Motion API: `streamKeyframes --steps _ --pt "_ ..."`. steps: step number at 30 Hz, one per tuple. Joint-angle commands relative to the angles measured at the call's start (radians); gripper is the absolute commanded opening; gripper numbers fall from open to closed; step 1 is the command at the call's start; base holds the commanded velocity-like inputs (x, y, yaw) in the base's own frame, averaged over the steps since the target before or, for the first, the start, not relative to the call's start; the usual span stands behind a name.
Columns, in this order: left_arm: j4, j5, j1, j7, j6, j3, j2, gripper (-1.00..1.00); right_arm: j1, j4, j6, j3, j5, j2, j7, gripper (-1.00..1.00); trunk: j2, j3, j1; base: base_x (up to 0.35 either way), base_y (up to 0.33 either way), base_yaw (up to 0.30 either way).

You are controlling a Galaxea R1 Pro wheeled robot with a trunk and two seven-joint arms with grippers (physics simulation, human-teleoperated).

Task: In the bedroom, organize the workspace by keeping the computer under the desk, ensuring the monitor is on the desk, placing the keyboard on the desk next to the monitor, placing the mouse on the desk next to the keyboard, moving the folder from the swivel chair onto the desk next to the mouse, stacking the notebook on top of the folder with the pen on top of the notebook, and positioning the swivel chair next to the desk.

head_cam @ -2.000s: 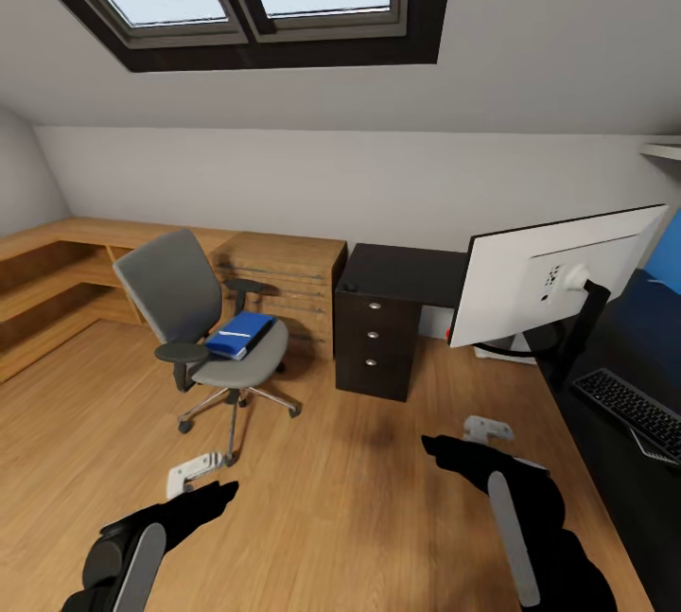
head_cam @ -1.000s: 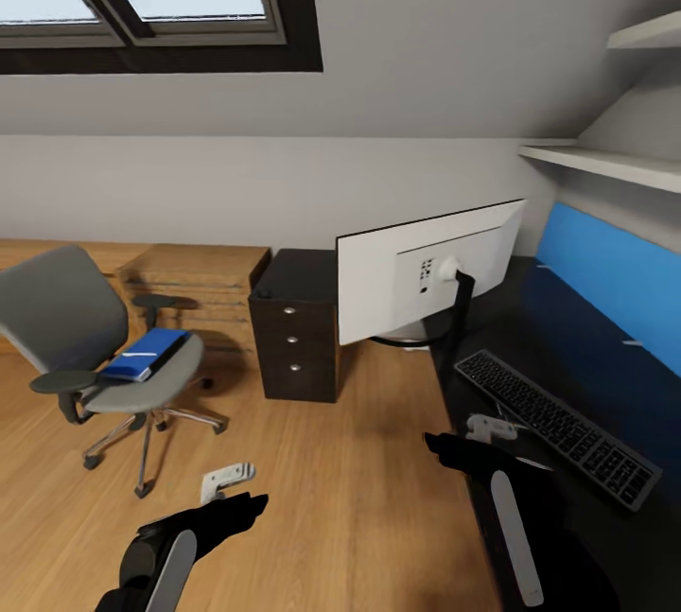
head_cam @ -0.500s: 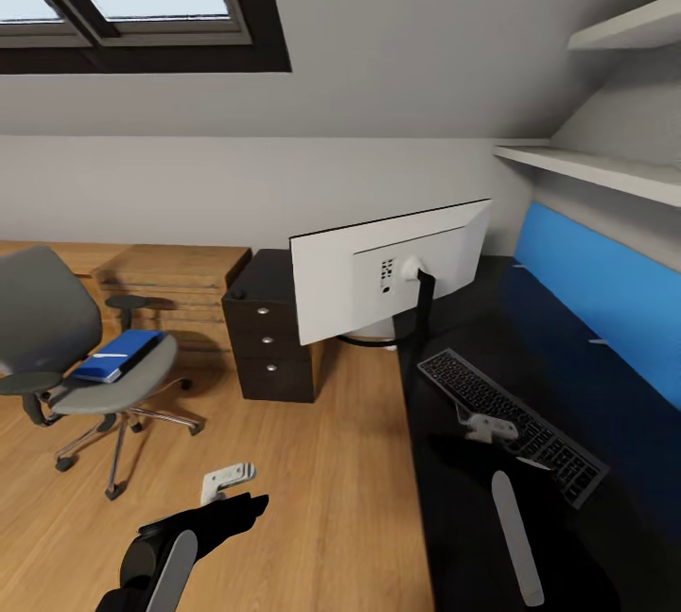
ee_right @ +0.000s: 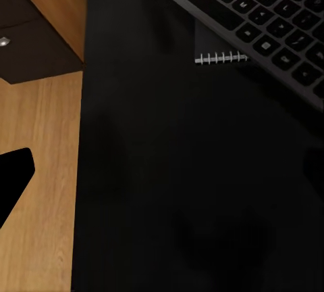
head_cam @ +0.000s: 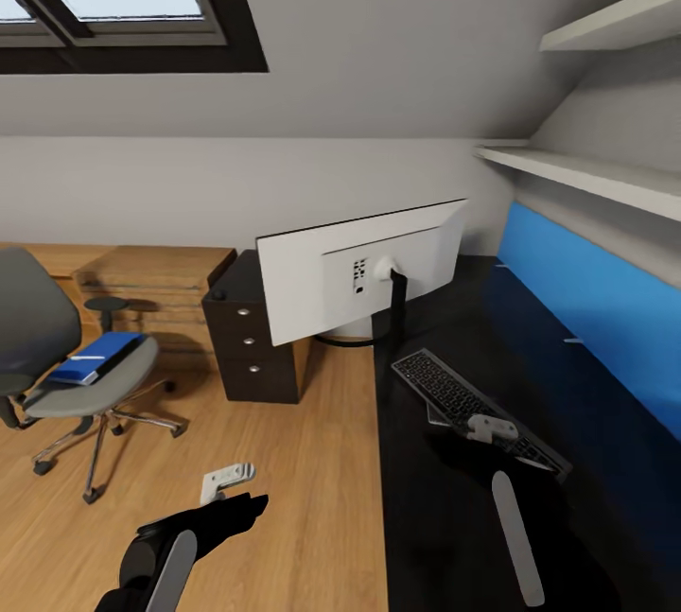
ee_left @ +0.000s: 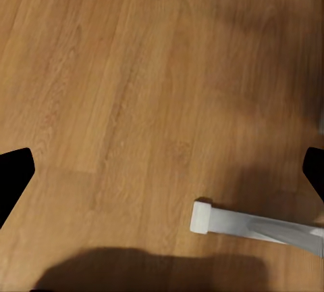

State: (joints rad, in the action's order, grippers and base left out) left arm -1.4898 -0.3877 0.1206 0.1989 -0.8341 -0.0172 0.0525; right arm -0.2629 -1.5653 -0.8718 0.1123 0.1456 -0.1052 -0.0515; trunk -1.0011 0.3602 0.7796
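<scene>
While the base faces the bench (head_cam: 445,517) corner, both arms hang empty and low in frame. Left gripper (head_cam: 230,489) over the wood floor (head_cam: 312,498), right gripper (head_cam: 492,432) over the black top, lower right; jaws apart on both going by the wrist views, nothing between them.

Folder (head_cam: 95,357) lies flat on the swivel chair (head_cam: 90,385) seat at left edge, mid-height. Likely thin, stiff, light and a bit slick; pinch an overhanging edge instead of pressing down on the padded seat, since the chair can roll.

Keyboard (head_cam: 473,409) lies diagonally at centre right, a spiral-bound notebook (ee_right: 219,52) tucked partly under it. Monitor (head_cam: 359,276) stands at centre, back toward camera.

Drawer unit (head_cam: 251,347) left of monitor: three drawers closed, contents unseen. Wall shelves (head_cam: 586,172) upper right look bare.
</scene>
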Motion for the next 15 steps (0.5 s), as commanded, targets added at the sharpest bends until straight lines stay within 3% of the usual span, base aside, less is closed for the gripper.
streamKeyframes --steps 1,15 --pt "-0.001 -0.011 0.001 0.010 -0.003 0.000 0.000 1.00 -0.001 -0.001 -0.004 0.001 0.009 -0.001 -0.005 1.00 -0.001 0.001 0.000 0.000 -0.028 -0.153" --pt "-0.001 -0.013 0.001 0.010 -0.003 0.003 0.000 1.00 -0.001 0.000 -0.004 0.003 0.009 -0.001 -0.004 1.00 -0.001 -0.011 0.000 0.000 -0.005 -0.202"
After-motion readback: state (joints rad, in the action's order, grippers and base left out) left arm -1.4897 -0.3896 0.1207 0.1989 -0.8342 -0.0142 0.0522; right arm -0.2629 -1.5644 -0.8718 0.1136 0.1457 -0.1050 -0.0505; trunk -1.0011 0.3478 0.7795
